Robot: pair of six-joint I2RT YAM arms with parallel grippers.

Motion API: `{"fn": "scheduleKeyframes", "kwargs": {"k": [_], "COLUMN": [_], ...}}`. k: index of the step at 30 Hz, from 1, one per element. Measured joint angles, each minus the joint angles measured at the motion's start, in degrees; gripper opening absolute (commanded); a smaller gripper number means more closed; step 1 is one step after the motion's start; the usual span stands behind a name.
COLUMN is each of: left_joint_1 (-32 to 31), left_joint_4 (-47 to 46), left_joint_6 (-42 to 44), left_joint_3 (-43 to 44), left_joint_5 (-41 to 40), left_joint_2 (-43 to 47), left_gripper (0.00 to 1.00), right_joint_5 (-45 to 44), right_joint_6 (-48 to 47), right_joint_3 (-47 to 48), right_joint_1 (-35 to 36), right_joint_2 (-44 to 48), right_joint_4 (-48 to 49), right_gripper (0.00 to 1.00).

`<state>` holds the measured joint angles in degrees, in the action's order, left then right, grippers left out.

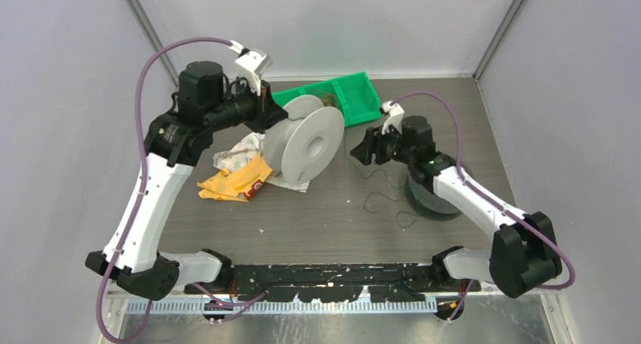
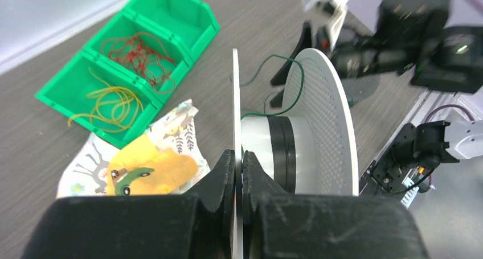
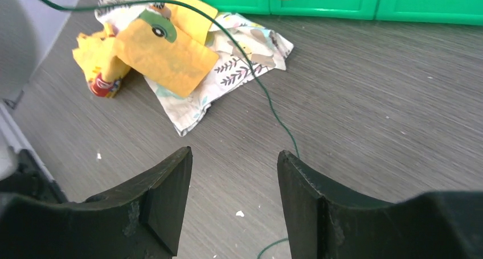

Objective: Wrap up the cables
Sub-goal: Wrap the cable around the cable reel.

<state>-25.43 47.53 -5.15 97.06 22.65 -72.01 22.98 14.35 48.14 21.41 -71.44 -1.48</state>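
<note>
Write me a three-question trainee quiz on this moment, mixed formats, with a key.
1. True or false: the right gripper is shut on the dark green cable.
2. Which colour of cable lies in the middle compartment of the green bin? A yellow, B red, C dark green.
3. Fill in: the left gripper is shut on a flange of the ___.
Key: 1 false, it is open. 2 B, the red cable. 3 spool.
</note>
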Motion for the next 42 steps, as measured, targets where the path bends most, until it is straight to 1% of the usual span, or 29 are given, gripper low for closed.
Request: {"fn": "scheduleKeyframes", "kwargs": {"k": [5,9,11,12,15,16,17,23,25,27,32,35,39,42], "left_joint_1": [0.00,0.00,0.00,0.00,0.00,0.00,0.00,0.00,0.00,0.00,0.20,1.11,1.75,1.95], "left_joint_4": [1.79,2.56,2.95,3.23,3.65,3.65,3.67,2.82,1.53,-0.17,-7.89,-13.33,-17.66,-21.44], "left_joint_6": [0.26,0.13,-0.11,-0.22,-0.44,-0.46,-0.48,-1.70,-3.06,-5.05,-11.58,-17.31,-21.94,-24.15], "left_joint_3": [6.64,7.63,7.63,7.63,7.63,7.63,7.63,6.80,5.49,4.11,-1.62,-5.53,-7.76,-8.92], "left_joint_5": [-0.04,0.74,1.29,1.53,1.88,1.90,1.90,0.44,-1.07,-3.19,-9.25,-11.72,-18.12,-23.63], "left_joint_2": [0.26,0.79,0.79,0.79,0.79,0.79,0.79,1.18,1.75,2.19,3.04,3.02,2.75,2.49], "left_gripper": [0.00,0.00,0.00,0.00,0.00,0.00,0.00,0.00,0.00,0.00,0.00,0.00,0.00,0.00], "right_joint_5": [-5.18,-8.04,-9.79,-10.78,-13.46,-14.03,-14.58,-15.87,-15.96,-16.24,-18.29,-19.15,-20.94,-22.34], "right_joint_6": [-2.86,-3.50,-3.41,-3.26,-2.19,-1.36,-0.44,3.98,5.29,6.54,9.16,10.82,12.26,13.07], "right_joint_3": [-5.51,-7.04,-7.04,-7.04,-7.04,-7.04,-7.04,-8.66,-10.23,-11.30,-12.33,-12.35,-12.39,-12.09], "right_joint_1": [5.97,8.09,8.52,8.81,9.03,9.05,9.11,9.11,9.20,9.44,12.33,14.58,19.26,25.40], "right_joint_2": [-4.37,-11.39,-15.39,-17.44,-22.32,-23.47,-24.09,-22.36,-19.85,-16.46,-6.40,-2.67,-0.09,1.55], "right_joint_4": [10.08,19.15,23.74,25.92,30.77,32.02,32.79,36.09,34.49,30.73,17.99,10.75,1.16,-5.05], "right_gripper": [0.64,0.64,0.61,0.52,0.13,0.05,0.01,0.01,0.01,0.01,0.00,0.00,0.01,0.01]}}
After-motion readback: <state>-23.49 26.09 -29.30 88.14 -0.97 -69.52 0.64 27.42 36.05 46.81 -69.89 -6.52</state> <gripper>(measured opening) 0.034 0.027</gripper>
